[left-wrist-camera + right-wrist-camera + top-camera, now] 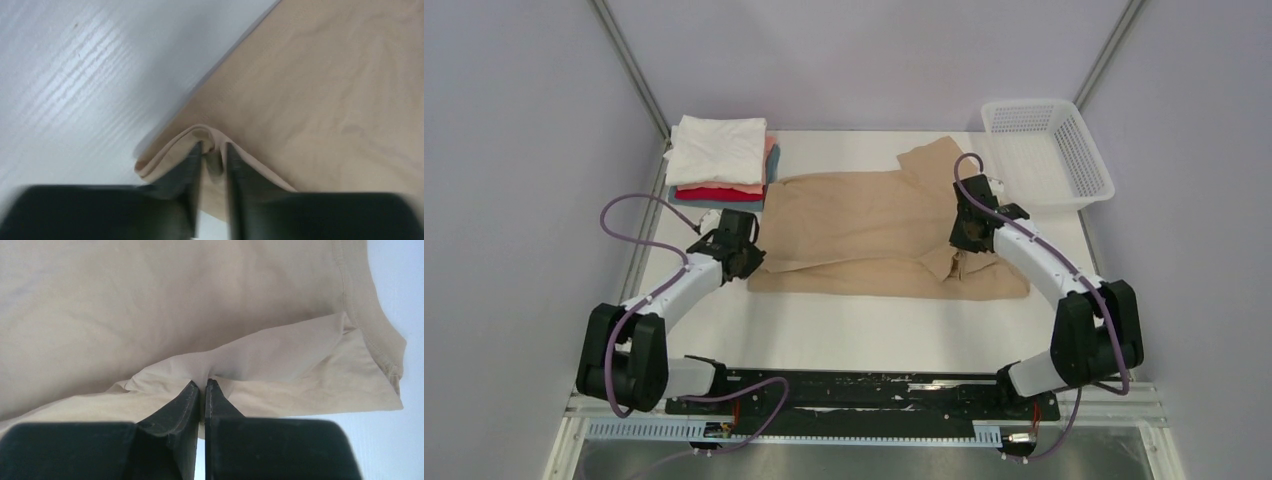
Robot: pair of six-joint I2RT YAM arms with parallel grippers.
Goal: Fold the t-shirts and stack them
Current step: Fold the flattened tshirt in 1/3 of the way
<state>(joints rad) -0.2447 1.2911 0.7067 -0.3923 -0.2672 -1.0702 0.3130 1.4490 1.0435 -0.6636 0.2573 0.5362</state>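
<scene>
The tan t-shirt (864, 225) lies spread in the middle of the table, its near edge folded up. My left gripper (749, 262) is shut on a pinched fold at its near-left corner (212, 150). My right gripper (964, 240) is shut on a fold of the same shirt near its right sleeve (204, 377). A stack of folded t-shirts (719, 160) stands at the back left: white on top (717, 148), then pink (769, 160), red (714, 193) and blue-grey (724, 203) below.
A white plastic mesh basket (1049, 150) stands at the back right, close to my right arm. Bare white table (874, 335) runs between the shirt and the arm bases. Grey walls close in both sides.
</scene>
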